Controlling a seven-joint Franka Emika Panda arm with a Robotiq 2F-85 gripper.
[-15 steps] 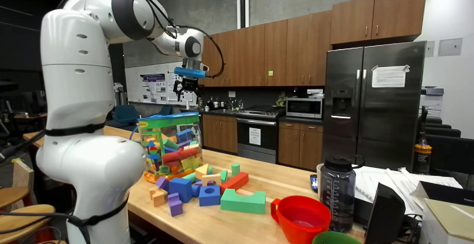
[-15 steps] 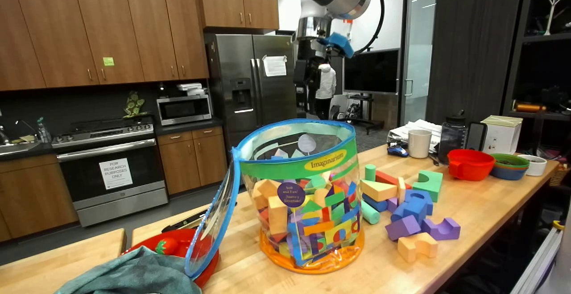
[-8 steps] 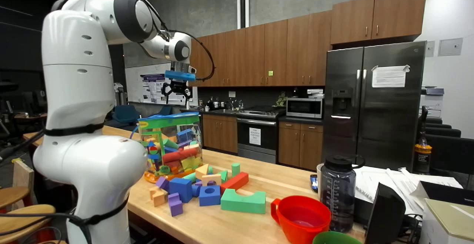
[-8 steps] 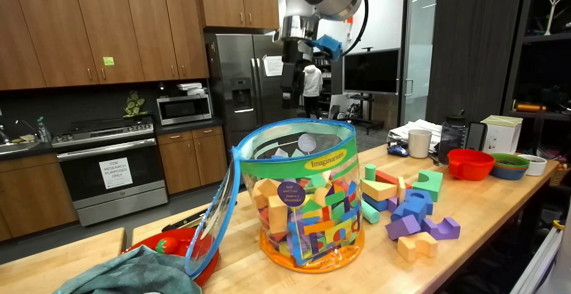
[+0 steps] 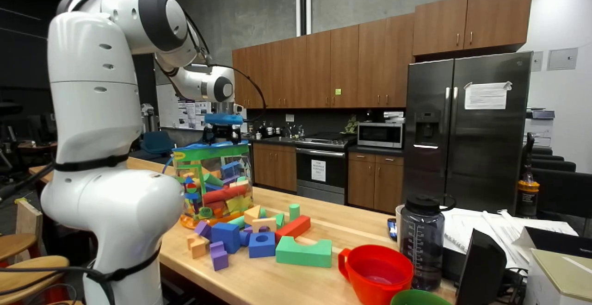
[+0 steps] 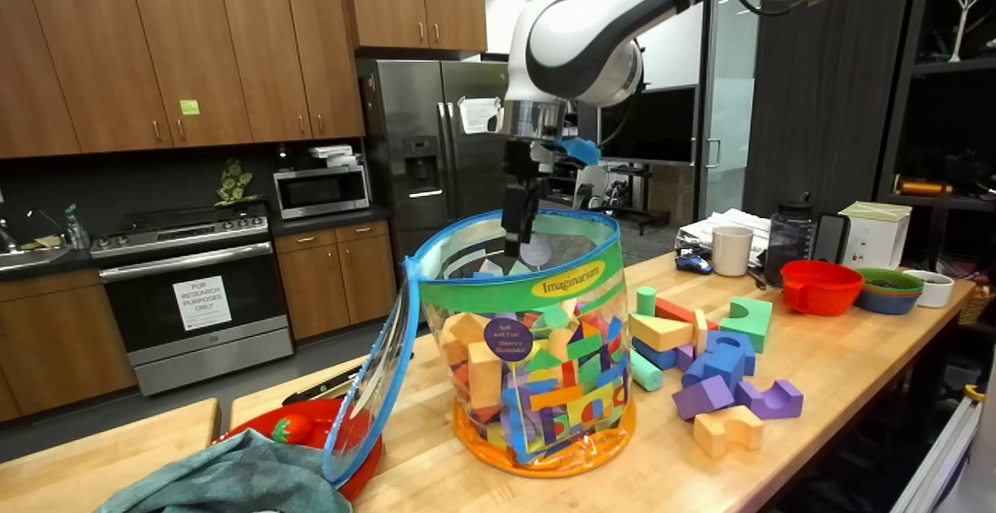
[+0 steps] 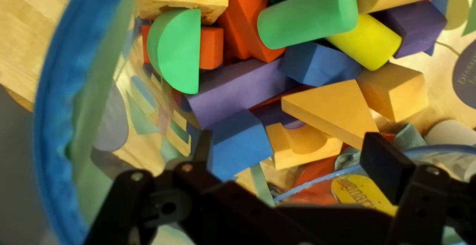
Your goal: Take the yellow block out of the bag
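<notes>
Yellow block [image 7: 366, 43] lies long axis slanting down-right in the wrist view; the hand [image 7: 289, 142] gapes wide, empty.

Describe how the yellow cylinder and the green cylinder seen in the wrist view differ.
Visibility: the green cylinder shows along its whole length, while the yellow cylinder is partly hidden by the green one.
Slant: in that picture the green cylinder rises toward the right; the yellow cylinder drops toward the right.
Shared: both are rounded blocks lying on their sides inside the bag, and neither is held by the gripper.
</notes>
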